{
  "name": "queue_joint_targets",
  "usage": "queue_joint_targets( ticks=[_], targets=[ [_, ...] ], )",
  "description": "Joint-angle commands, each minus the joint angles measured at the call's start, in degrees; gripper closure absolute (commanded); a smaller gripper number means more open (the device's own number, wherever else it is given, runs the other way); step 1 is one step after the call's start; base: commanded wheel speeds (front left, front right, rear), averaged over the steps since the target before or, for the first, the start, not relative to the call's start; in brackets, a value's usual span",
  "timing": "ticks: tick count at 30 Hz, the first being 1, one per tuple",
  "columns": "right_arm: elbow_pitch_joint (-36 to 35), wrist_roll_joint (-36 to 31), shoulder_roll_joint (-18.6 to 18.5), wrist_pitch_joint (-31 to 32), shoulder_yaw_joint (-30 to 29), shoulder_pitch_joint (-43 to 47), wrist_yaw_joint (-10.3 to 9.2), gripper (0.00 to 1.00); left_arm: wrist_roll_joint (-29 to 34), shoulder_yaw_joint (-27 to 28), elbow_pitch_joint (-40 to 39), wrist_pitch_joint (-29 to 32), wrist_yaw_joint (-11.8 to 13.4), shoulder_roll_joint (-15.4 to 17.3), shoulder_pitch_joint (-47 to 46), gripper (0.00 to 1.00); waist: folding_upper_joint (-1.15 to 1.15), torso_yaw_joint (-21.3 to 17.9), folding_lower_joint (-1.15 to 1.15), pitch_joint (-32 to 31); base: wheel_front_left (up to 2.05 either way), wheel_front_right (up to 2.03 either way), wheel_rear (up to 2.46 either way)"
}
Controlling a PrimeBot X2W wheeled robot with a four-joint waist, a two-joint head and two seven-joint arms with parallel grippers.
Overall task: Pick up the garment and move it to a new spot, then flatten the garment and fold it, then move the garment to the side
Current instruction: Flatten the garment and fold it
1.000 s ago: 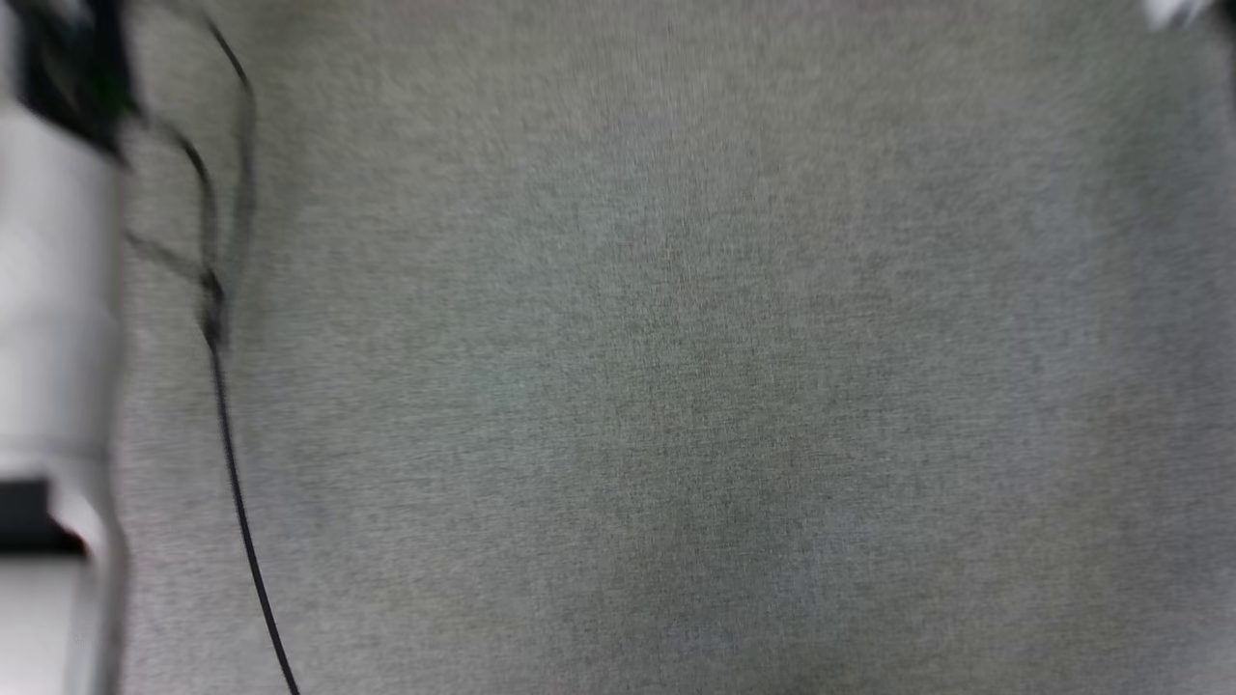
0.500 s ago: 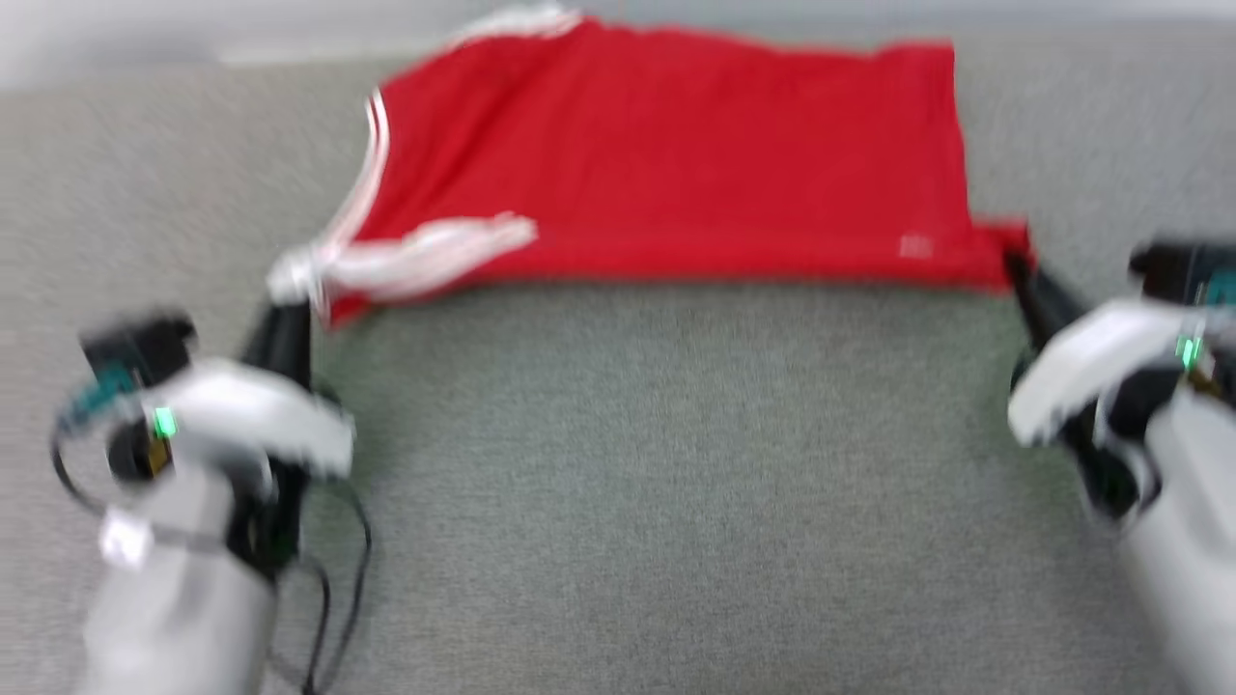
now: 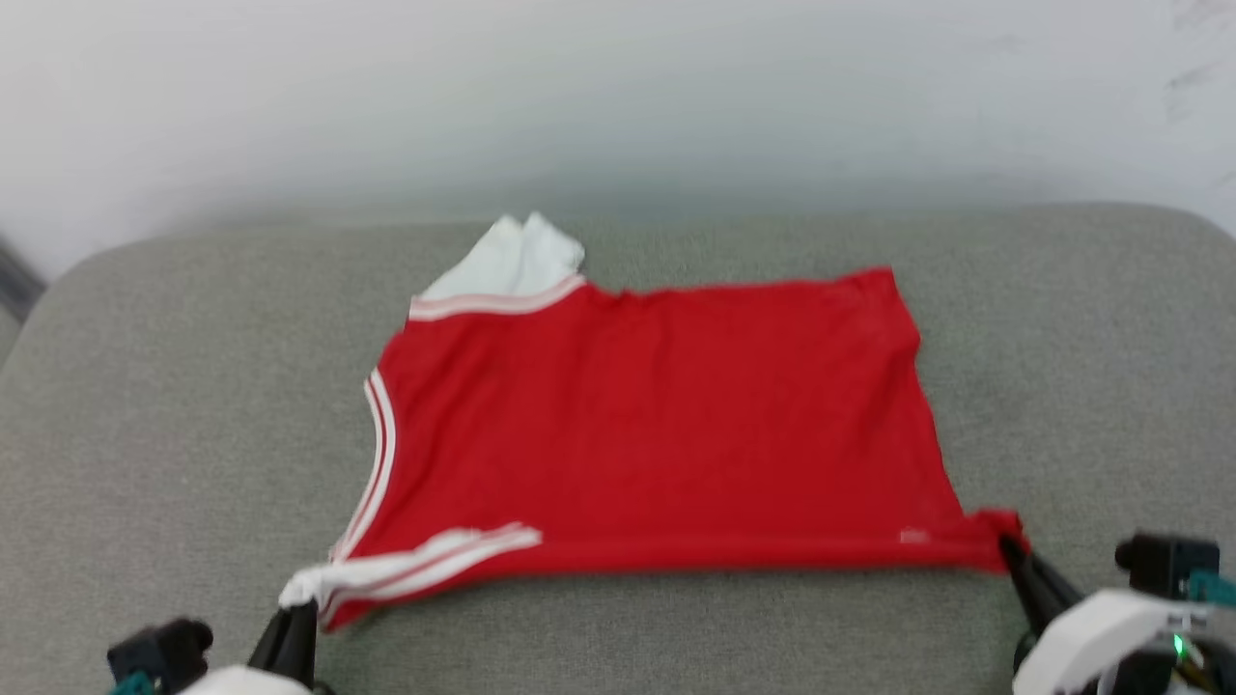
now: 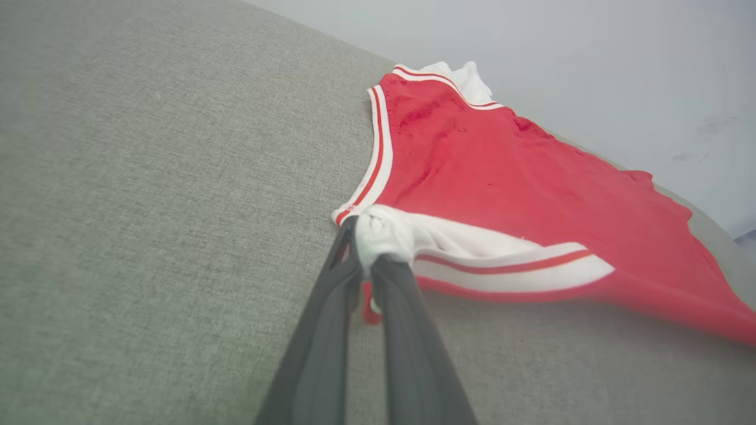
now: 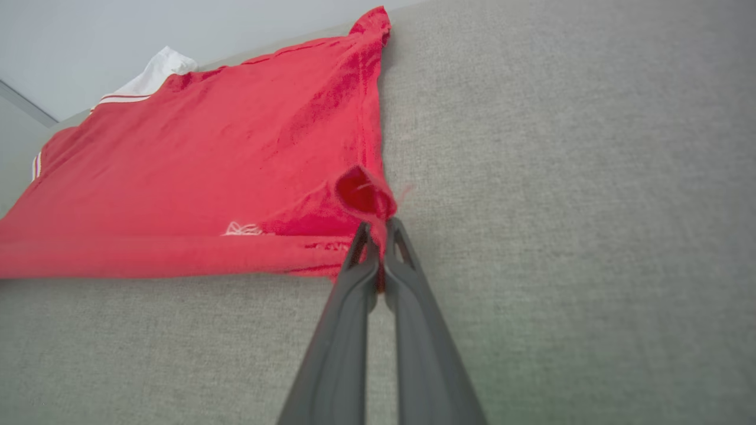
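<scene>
Garment (image 3: 657,434) lies on the cushion (image 3: 145,386); left tool (image 4: 365,251) pinches its sleeve (image 4: 484,262); right tool (image 5: 381,233) pinches its hem (image 5: 361,193).

I see the garment (image 3: 657,425) plain red, white sleeves, red-white striped trim at frame left. Mottled grey weave on the surface (image 3: 193,405); wall (image 3: 618,87) up top pale grey-white.

Head camera looks down over the garment (image 3: 657,434); the 2 wrist cameras view it low, close, from its near corners.
</scene>
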Motion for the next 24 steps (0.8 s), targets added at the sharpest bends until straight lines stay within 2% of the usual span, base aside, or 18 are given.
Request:
queue_joint_targets(
  ticks=[1, 5, 6, 12, 18, 24],
  targets=[
    [-2.1, -0.6, 0.8, 0.6, -1.8, 3.5, -0.14, 1.0, -0.7, 0.7, -1.5, 0.8, 1.2, 1.0, 2.8, 1.0, 0.0, 0.7, 0.02, -1.8, 0.0, 0.0, 0.0],
    [-7.1, -3.0, 3.0, 2.6, -5.1, 9.3, -0.14, 1.0, -1.4, 1.0, -5.2, 2.5, 2.4, 1.7, 6.6, 1.0, 0.0, 0.8, 0.02, -2.5, 0.0, 0.0, 0.0],
    [-10.6, -4.5, 4.9, 4.9, -7.0, 13.1, -0.13, 1.0, -1.8, 1.1, -7.6, 4.0, 3.1, 2.3, 8.5, 1.0, 0.0, 0.8, 0.02, -2.6, 0.0, 0.0, 0.0],
    [-19.0, -8.6, 8.8, 9.7, -10.8, 17.7, -0.12, 1.0, -1.4, 0.5, -12.9, 7.1, 4.8, 3.4, 9.9, 1.0, 0.0, 0.5, 0.02, -2.0, 0.0, 0.0, 0.0],
    [-25.3, -11.8, 10.4, 14.9, -11.1, 14.9, -0.1, 1.0, 0.0, -1.2, -15.5, 9.3, 4.6, 4.3, 5.2, 1.0, 0.0, -0.4, 0.02, 0.6, 0.0, 0.0, 0.0],
    [-25.8, -13.3, 8.8, 17.0, -10.6, 8.4, -0.09, 1.0, 1.0, -1.9, -14.2, 9.3, 3.9, 4.4, -1.1, 1.0, 0.0, -0.8, 0.02, 4.6, 0.0, 0.0, 0.0]
  ],
)
